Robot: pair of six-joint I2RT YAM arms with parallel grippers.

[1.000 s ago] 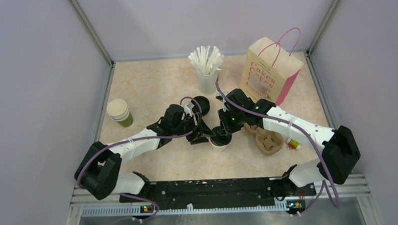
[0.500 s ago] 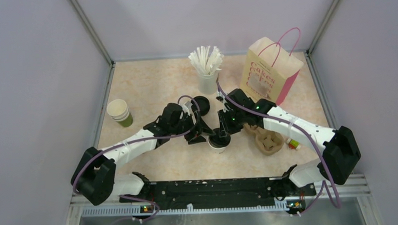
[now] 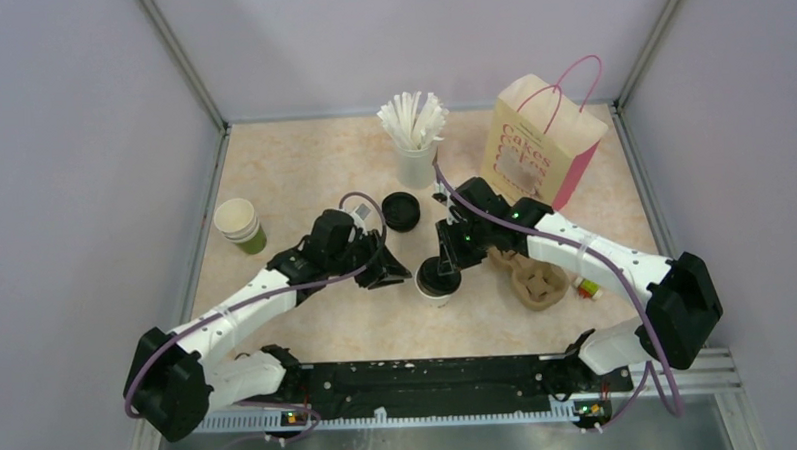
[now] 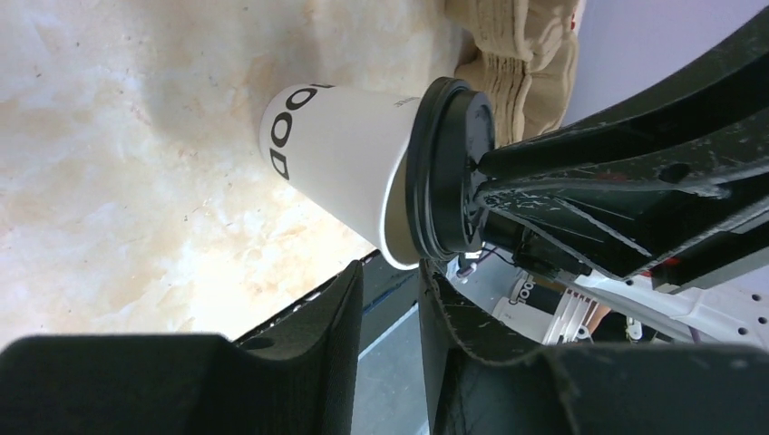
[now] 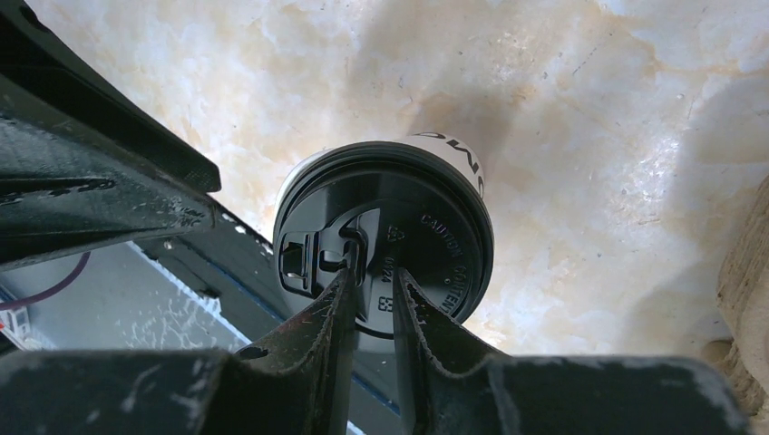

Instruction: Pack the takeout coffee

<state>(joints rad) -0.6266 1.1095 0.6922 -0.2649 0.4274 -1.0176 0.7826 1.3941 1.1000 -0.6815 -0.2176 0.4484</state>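
Note:
The takeout coffee point(image 3: 438, 283) is a white paper cup point(image 4: 335, 172) with a black lid point(image 5: 426, 245), standing upright mid-table. My right gripper point(image 3: 450, 262) comes down on it from above. Its fingers are nearly together and their tips point(image 5: 343, 288) rest on the lid top by the sip tab, with nothing between them. My left gripper point(image 3: 393, 274) sits just left of the cup, apart from it. Its jaws stand a little apart with nothing between them, and the cup's rim lies just beyond the tips point(image 4: 355, 272). The right gripper's fingers point(image 4: 580, 154) press the lid centre in the left wrist view.
A loose black lid point(image 3: 401, 211) lies behind the cup. Behind it stands a white cup of straws point(image 3: 413, 144), with a pink-handled paper bag point(image 3: 540, 145) at the back right. A brown pulp cup carrier point(image 3: 537, 282) lies right of the cup. Stacked lidless cups point(image 3: 239, 226) stand at left.
My left gripper has drawn back slightly to the left, and its jaws have since narrowed. The right gripper and the cup have stayed put.

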